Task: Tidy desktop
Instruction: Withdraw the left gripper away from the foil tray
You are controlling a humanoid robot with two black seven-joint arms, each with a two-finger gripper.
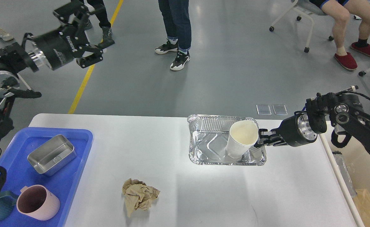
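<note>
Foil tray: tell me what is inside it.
The foil tray holds one white paper cup, standing at its right end beside the right claw. The rest of its floor shows bare; the part under the cup is hidden.

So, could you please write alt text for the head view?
The right gripper meets a white paper cup standing in a foil tray held above the white desktop. The left gripper, jaws open, hangs above the floor. Crumpled brown paper lies nearer.
</note>
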